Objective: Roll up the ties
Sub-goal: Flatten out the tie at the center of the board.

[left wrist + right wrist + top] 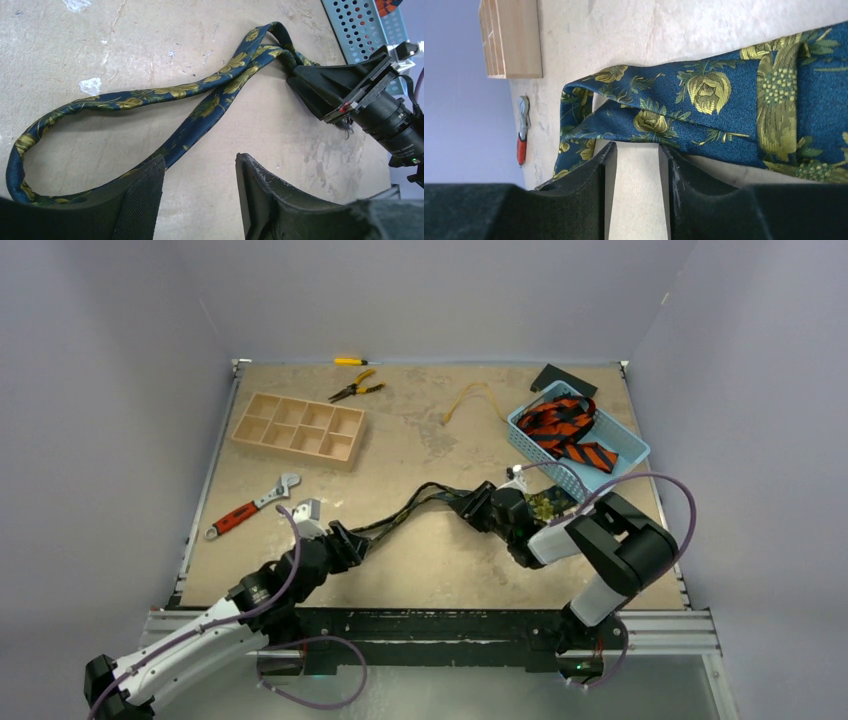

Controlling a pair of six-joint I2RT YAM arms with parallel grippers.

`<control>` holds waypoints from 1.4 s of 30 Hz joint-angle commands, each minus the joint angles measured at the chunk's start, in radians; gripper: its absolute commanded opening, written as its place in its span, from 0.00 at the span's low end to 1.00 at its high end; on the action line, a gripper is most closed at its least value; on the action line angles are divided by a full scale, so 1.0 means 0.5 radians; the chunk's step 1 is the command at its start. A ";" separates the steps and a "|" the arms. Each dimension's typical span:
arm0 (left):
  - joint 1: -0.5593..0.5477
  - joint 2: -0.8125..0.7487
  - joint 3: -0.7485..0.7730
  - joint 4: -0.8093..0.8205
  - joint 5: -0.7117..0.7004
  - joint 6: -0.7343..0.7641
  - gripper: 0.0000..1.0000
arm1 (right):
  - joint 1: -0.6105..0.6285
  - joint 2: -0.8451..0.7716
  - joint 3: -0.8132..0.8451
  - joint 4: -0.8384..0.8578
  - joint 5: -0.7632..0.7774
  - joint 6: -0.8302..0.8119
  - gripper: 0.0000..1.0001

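The dark navy tie with gold flowers lies in a loose, folded strand on the table between my two grippers. My left gripper is open; in its wrist view the tie loops to the left and passes under the left finger, with nothing between the jaws. My right gripper is open at the tie's wider end; in its wrist view the tie lies just past the fingertips. It also shows in the left wrist view. The orange-red striped ties lie in the blue basket.
A wooden compartment tray stands at the back left. A red-handled wrench lies at the left. Pliers, a yellow screwdriver, a thin yellow cord and a black piece lie along the back.
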 commanded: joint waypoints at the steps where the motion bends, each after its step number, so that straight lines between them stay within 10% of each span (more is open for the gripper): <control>1: -0.013 -0.069 -0.117 0.316 -0.116 0.004 0.51 | -0.077 0.188 -0.007 0.511 -0.158 -0.345 0.40; 8: -0.014 0.004 -0.114 0.470 -0.306 0.185 0.51 | -0.135 0.147 0.079 0.660 -0.323 -0.619 0.45; 14: -0.013 0.060 0.097 0.090 -0.630 0.096 0.53 | -0.134 -0.480 0.168 -0.131 -0.083 -0.874 0.67; 22: -0.011 0.490 0.707 -0.949 -0.704 -0.571 0.99 | -0.130 -0.616 0.456 -0.694 -0.141 -0.990 0.72; 30: 0.029 0.929 0.907 -1.212 -0.624 -0.534 0.68 | -0.130 -0.711 0.493 -0.760 -0.181 -1.110 0.70; 42: 0.409 1.334 0.757 -0.939 -0.450 -0.372 0.55 | -0.130 -0.764 0.513 -0.745 -0.267 -1.138 0.70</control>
